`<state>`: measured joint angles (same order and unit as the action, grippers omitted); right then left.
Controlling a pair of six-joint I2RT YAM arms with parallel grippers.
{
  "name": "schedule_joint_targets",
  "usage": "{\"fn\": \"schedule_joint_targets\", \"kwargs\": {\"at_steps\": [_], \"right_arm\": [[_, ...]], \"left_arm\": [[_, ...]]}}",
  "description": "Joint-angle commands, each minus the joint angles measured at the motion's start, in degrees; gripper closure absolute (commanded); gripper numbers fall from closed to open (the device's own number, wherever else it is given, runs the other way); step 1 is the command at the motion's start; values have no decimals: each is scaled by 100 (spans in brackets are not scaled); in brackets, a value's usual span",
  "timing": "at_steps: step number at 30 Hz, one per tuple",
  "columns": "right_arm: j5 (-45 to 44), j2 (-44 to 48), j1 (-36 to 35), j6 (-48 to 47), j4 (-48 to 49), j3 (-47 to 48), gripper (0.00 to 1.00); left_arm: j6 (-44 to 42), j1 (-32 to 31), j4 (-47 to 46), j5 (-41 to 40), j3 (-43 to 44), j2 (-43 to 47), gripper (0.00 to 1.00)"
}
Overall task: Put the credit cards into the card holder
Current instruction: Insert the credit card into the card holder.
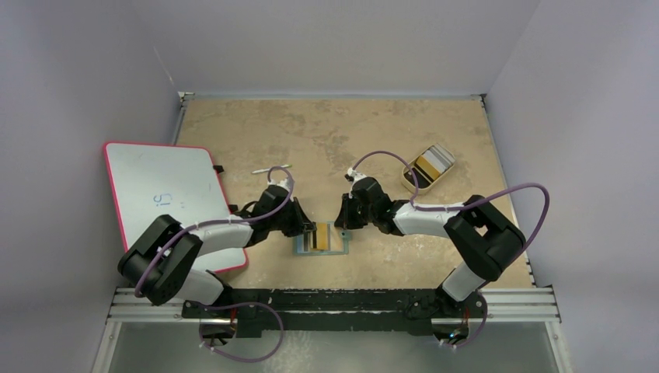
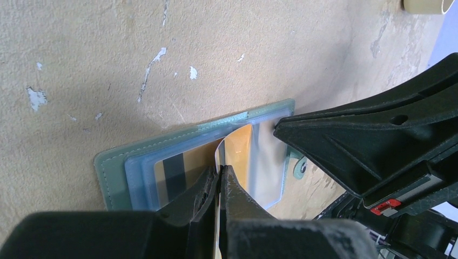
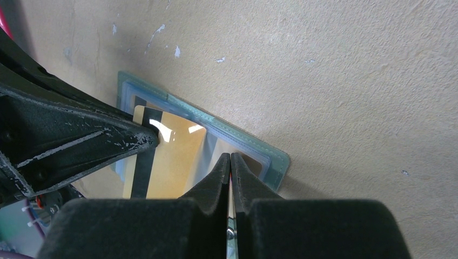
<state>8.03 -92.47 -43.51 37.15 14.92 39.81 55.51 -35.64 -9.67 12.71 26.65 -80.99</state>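
The grey-green card holder [image 1: 320, 239] lies open on the table between both grippers. My left gripper [image 2: 220, 171] is shut on the edge of a yellow-orange credit card [image 2: 240, 154], which bends down into the holder's [image 2: 110, 167] pale blue pockets. A striped card [image 2: 173, 170] shows inside a pocket on the left. My right gripper [image 3: 230, 157] is shut on a thin clear pocket leaf [image 2: 267, 167] of the holder [image 3: 273, 159] and holds it up. The yellow card [image 3: 173, 156] with its black stripe lies just left of it. More cards [image 1: 432, 163] sit at the back right.
A tan rounded tray [image 1: 410, 180] holds the spare cards at the back right. A white board with a pink rim [image 1: 167, 198] lies at the left, under my left arm. The holder's snap button [image 2: 300, 167] shows beside the right fingers [image 2: 324, 140].
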Motion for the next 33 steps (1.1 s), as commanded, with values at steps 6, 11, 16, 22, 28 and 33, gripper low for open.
{"fn": "schedule_joint_targets", "kwargs": {"at_steps": [6,11,16,22,28,33], "right_arm": [[-172,108,-70,13,-507,-26,86],[-249,375,-79,56,-630,33,83],[-306,425,-79,80,-669,-4,82],[-423,528,-79,188,-692,-123,81],[-599,759,-79,270,-789,-220,77],[-648,828,-79,354,-756,-320,77]], "left_arm": [[-432,-76,931,-5,111,-98,100],[-395,-76,848,25,108,-201,100],[-274,-81,631,39,64,-291,100],[108,-84,-194,-3,-110,-409,100],[420,-237,-805,-293,-213,-477,100],[280,-303,-119,-716,-6,-114,79]]}}
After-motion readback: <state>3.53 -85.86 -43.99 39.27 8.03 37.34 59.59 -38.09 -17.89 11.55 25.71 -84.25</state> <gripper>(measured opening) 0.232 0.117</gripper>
